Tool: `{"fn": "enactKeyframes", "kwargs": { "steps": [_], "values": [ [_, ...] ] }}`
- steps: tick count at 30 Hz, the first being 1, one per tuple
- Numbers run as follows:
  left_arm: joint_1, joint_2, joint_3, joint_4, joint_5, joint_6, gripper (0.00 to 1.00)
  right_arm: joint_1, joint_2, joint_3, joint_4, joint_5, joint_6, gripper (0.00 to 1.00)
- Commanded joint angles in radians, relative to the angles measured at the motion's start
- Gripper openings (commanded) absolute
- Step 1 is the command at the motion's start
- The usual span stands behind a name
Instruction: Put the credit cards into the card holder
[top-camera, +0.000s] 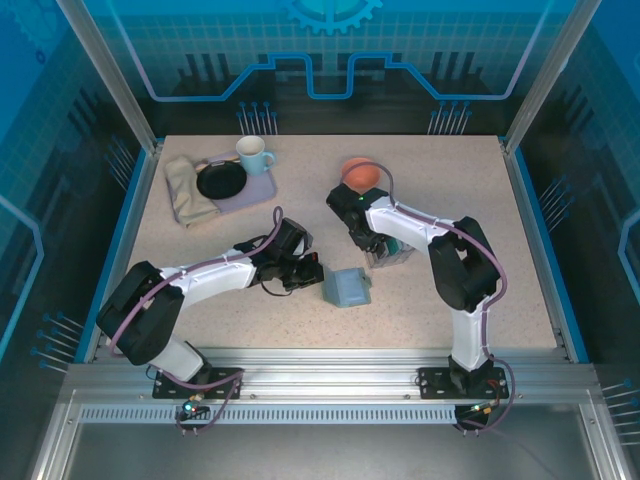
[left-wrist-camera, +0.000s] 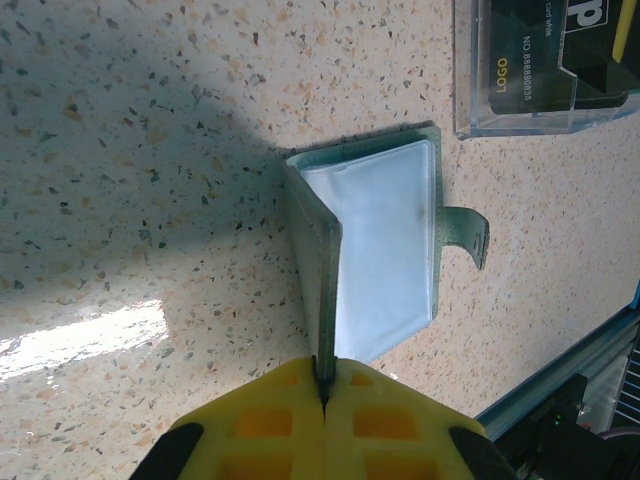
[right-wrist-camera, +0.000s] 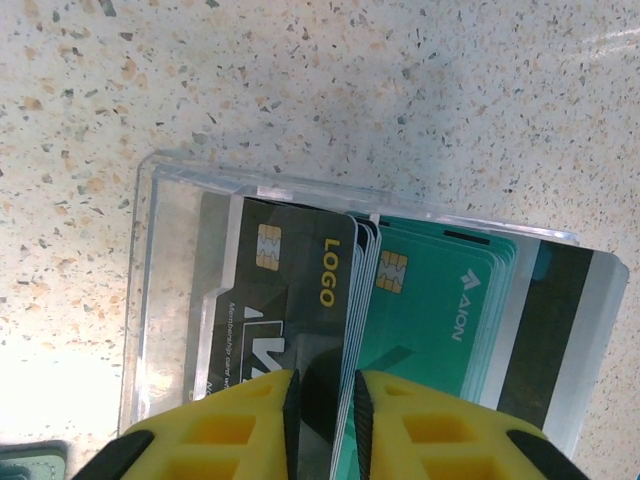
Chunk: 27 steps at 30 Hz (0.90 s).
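Dark card (right-wrist-camera: 300, 262) reads LOGO; teal card (right-wrist-camera: 440, 300) reads AION

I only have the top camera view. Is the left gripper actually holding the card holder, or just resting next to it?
Observer: Holding it. In the left wrist view the left gripper is shut on one cover edge of the card holder, which stands open.
Operator: What is the right one over?
Observer: The right gripper straddles the edges of a few credit cards in the clear box, where dark cards meet teal ones.
Operator: Pinched?
Observer: Can't tell; its fingers stand narrowly apart with card edges between them.
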Motion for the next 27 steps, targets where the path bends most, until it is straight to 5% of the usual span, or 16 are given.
{"fn": "enactKeyframes", "kwargs": {
  "steps": [1, 16, 27],
  "values": [
    [0.004, -0.024, -0.012, -0.017, 0.025, 0.001, 0.04, -0.005, -0.028, -0.018, -0.014, -0.006, 0.004, 0.24],
    [0.005, -0.023, -0.013, -0.021, 0.022, -0.001, 0.04, -0.011, -0.059, -0.024, -0.015, -0.020, 0.012, 0.09],
    [0.005, -0.022, 0.002, -0.049, 0.006, 0.016, 0.12, -0.025, -0.163, -0.023, -0.039, -0.147, 0.046, 0.02]
  ]
}}
